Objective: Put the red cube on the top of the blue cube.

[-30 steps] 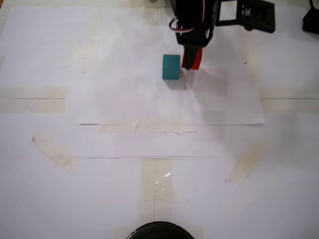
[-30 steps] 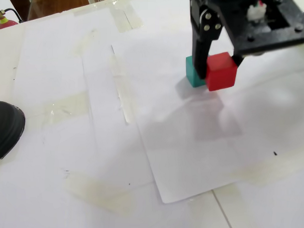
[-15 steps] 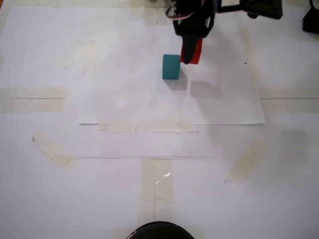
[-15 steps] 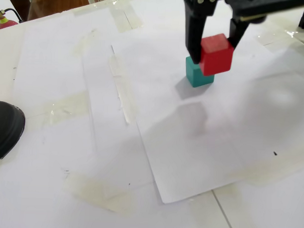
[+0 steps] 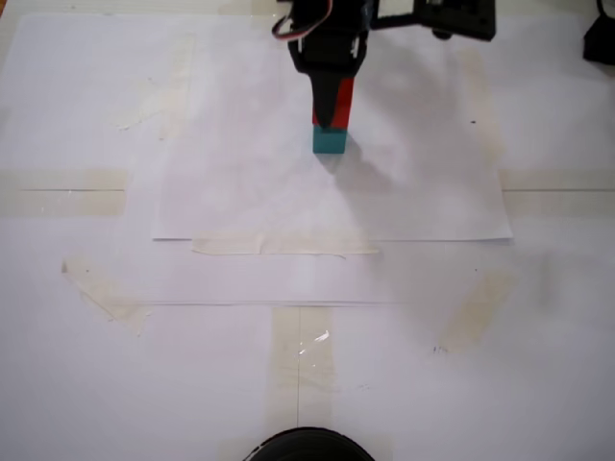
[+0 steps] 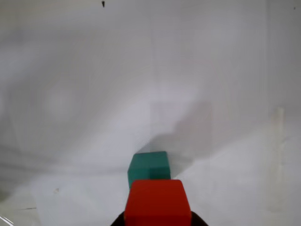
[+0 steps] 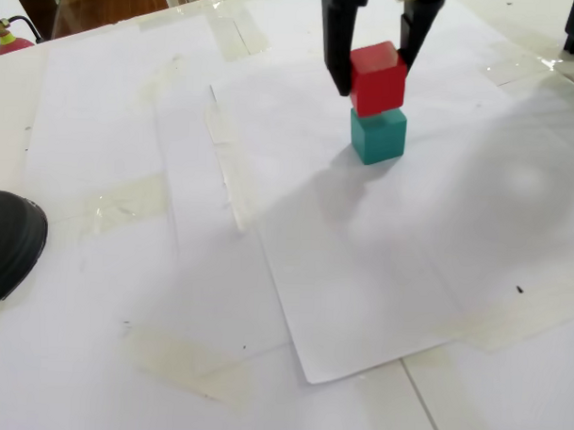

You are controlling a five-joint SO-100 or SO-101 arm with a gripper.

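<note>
The red cube point(image 5: 336, 104) is held between my gripper's point(image 5: 332, 98) two black fingers, directly over the blue cube point(image 5: 330, 140), which is teal and stands on a white paper sheet. In a fixed view the red cube point(image 7: 378, 79) sits slightly tilted on or just above the blue cube point(image 7: 378, 135), with the gripper point(image 7: 375, 72) flanking its sides. I cannot tell whether the cubes touch. In the wrist view the red cube point(image 6: 157, 202) fills the bottom centre, with the blue cube point(image 6: 149, 167) just beyond it.
White paper sheets point(image 5: 327, 206) are taped to the table with pale tape strips point(image 5: 62, 190). A black round object point(image 5: 306, 446) sits at the near edge; it also shows in a fixed view point(image 7: 8, 243). A dark object point(image 5: 601, 38) lies at the far right.
</note>
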